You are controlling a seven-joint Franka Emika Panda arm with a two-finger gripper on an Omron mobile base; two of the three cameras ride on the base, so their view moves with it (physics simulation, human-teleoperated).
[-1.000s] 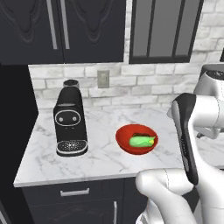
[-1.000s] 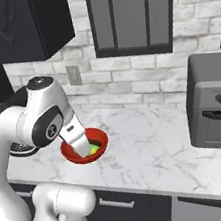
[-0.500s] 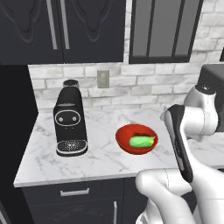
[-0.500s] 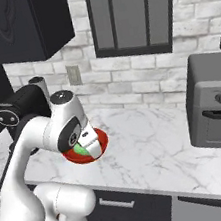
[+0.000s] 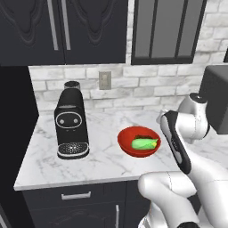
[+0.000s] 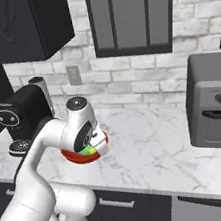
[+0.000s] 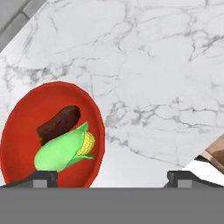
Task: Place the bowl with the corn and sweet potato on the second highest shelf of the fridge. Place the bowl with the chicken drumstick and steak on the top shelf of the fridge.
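Gripper (image 7: 111, 177) wide open, nothing held, hovering over my marble counter (image 7: 166, 87) just beside the bowl with the corn and sweet potato (image 7: 26, 118), which sits about midway between the counter's front edge and the wall, right of the coffee machine (image 5: 71, 127).

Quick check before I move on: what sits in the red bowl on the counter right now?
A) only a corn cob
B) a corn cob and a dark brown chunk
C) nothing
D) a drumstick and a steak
B: the hand view shows the red bowl holding the green-husked corn beside a dark brown chunk.
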